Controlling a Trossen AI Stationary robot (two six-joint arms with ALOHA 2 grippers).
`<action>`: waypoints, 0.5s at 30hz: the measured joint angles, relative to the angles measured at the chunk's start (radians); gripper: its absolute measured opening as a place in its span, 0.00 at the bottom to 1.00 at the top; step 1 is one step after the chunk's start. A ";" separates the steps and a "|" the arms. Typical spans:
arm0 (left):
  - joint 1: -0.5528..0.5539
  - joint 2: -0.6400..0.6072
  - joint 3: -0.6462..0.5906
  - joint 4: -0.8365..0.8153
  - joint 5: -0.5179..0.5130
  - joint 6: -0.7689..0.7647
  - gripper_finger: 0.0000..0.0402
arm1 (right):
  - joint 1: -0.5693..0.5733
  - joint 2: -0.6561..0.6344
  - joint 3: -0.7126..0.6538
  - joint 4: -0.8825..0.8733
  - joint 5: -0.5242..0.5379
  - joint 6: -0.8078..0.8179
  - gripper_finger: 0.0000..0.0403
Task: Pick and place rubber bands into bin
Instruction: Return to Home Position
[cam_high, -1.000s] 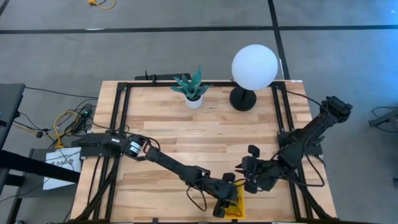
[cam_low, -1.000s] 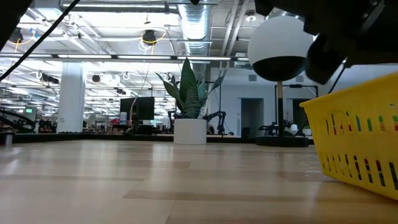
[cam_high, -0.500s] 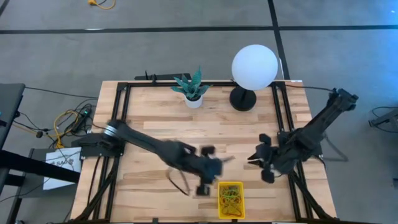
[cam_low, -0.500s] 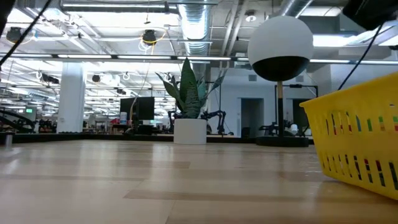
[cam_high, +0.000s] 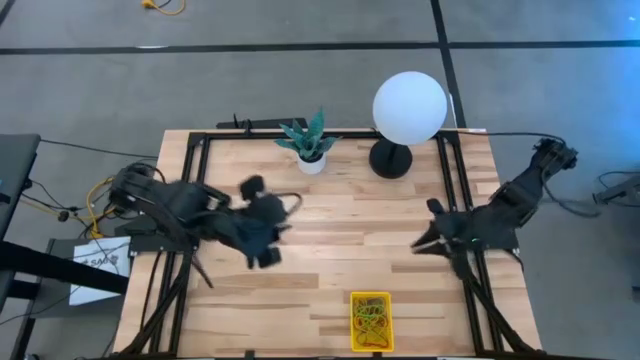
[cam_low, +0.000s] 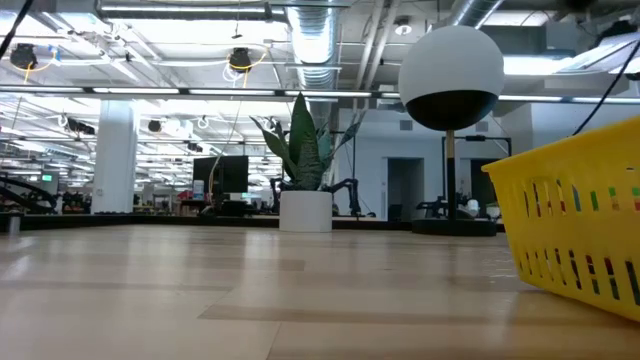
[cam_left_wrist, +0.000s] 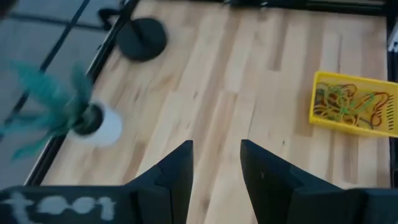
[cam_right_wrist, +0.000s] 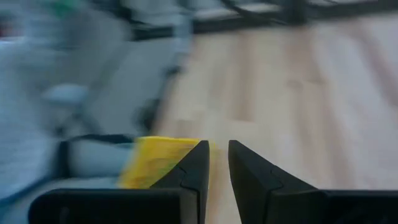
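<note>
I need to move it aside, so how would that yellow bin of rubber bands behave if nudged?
The yellow bin looks like thin slotted plastic, so probably light and apt to slide on the smooth wooden table. The rubber bands inside lie loosely tangled, so they are likely floppy and would shift.

Table (cam_high: 340, 240) ctr open; pot (cam_high: 311, 161), lamp (cam_high: 391, 158) at back; bin (cam_high: 371, 321) front edge.

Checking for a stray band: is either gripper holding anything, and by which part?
Nothing is held: the left gripper and right gripper each show an empty gap between their fingers. The rubber bands lie in the bin.
</note>
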 joint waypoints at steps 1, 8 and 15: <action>0.000 -0.022 0.000 -0.031 0.001 -0.026 0.31 | 0.000 -0.029 0.000 0.015 -0.057 -0.032 0.14; -0.101 -0.192 -0.127 -0.031 -0.128 -0.160 0.31 | 0.001 -0.252 -0.107 0.090 -0.172 -0.188 0.14; -0.313 -0.484 -0.586 0.202 -0.354 -0.370 0.31 | 0.001 -0.483 -0.456 0.433 -0.307 -0.185 0.14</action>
